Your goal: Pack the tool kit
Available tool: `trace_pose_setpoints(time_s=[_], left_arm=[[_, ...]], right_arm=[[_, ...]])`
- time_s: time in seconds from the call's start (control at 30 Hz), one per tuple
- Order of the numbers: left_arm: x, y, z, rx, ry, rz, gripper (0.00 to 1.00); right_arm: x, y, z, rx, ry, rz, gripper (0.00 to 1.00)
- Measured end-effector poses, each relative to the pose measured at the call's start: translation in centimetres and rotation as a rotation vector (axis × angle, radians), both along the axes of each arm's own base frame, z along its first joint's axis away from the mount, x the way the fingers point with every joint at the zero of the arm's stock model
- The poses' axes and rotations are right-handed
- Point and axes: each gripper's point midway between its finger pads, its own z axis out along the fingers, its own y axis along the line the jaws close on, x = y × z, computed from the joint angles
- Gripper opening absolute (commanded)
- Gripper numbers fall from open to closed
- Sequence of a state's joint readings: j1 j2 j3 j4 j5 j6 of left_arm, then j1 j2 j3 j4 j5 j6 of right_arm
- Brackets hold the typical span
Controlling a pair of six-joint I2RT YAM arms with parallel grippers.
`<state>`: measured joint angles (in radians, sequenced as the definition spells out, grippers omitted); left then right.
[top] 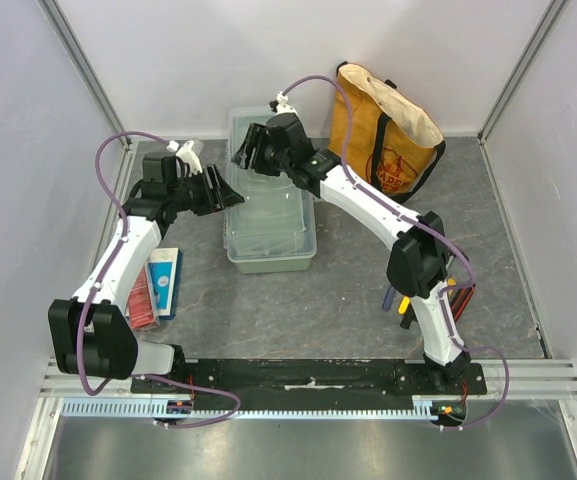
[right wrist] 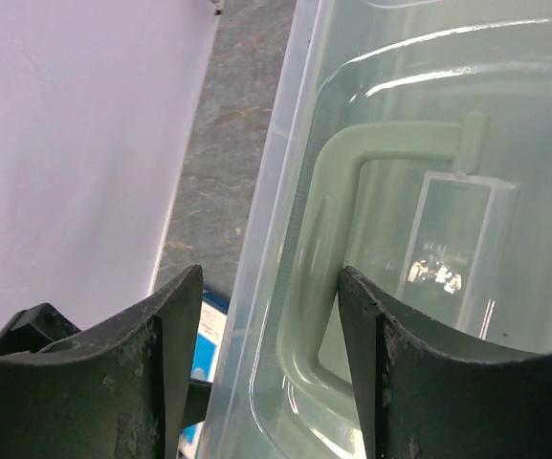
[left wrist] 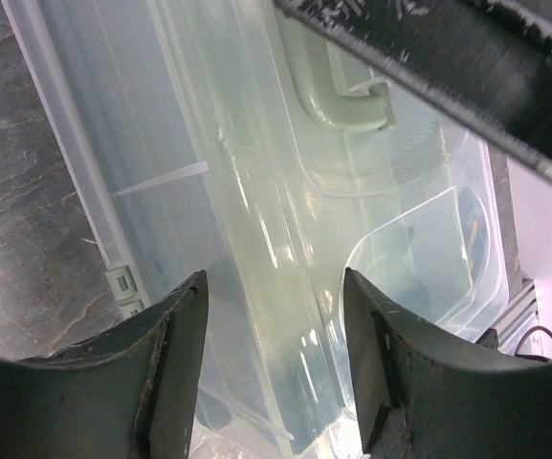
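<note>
The pale green toolbox (top: 271, 225) with its clear lid lies lengthwise in the middle of the table. My left gripper (top: 224, 190) is open at the box's left rim; in the left wrist view (left wrist: 271, 287) its jaws hang over the clear lid (left wrist: 256, 220), holding nothing. My right gripper (top: 247, 150) is open over the box's far left corner; in the right wrist view (right wrist: 269, 282) its jaws straddle the lid's edge above the green handle (right wrist: 328, 182). The handle also shows in the left wrist view (left wrist: 347, 96). Small yellow and black-handled tools (top: 404, 301) lie half hidden behind my right arm.
A mustard-yellow tote bag (top: 383, 130) stands at the back right. Flat red and blue packets (top: 158, 285) lie left of the box; the blue one shows in the right wrist view (right wrist: 209, 330). White walls close off the left, back and right sides.
</note>
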<state>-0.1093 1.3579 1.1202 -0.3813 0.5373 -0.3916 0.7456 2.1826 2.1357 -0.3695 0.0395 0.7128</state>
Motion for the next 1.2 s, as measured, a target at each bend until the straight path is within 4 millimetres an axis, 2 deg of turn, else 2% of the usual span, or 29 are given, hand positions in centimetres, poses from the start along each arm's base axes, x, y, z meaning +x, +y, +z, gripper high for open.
trace_pose_setpoints(time_s=[0.43,0.67,0.8,0.83,0.93,1.0,1.1,1.2], left_arm=[[0.1,0.1,0.3,0.000,-0.006,0.002,0.66],[1.0,0.0,1.0,-0.022,-0.036,0.018,0.68],[2.4,0.1,2.8,-0.043,-0.105,0.033,0.68],[2.9,-0.1,3.7,-0.056,-0.133,0.031,0.68],[4.0,-1.3,6.4,-0.099,-0.215,-0.007,0.68],[4.5,-1.9,7.3,-0.116,-0.245,-0.025,0.68],[5.1,-2.7,7.1,-0.131,-0.244,-0.049,0.68],[6.0,-3.4,5.6,-0.136,-0.204,-0.066,0.68]], right_arm=[[0.4,-0.7,1.3,0.334,0.036,0.139,0.62],[0.7,-1.2,1.9,0.465,0.053,0.172,0.61],[0.7,-1.3,1.9,0.485,0.058,0.175,0.61],[0.7,-1.4,2.0,0.491,0.059,0.176,0.61],[0.6,-1.3,2.0,0.502,0.058,0.181,0.60],[0.5,-1.3,2.0,0.508,0.058,0.184,0.60],[0.6,-1.3,2.0,0.512,0.057,0.183,0.59],[0.6,-1.3,2.0,0.515,0.059,0.182,0.59]])
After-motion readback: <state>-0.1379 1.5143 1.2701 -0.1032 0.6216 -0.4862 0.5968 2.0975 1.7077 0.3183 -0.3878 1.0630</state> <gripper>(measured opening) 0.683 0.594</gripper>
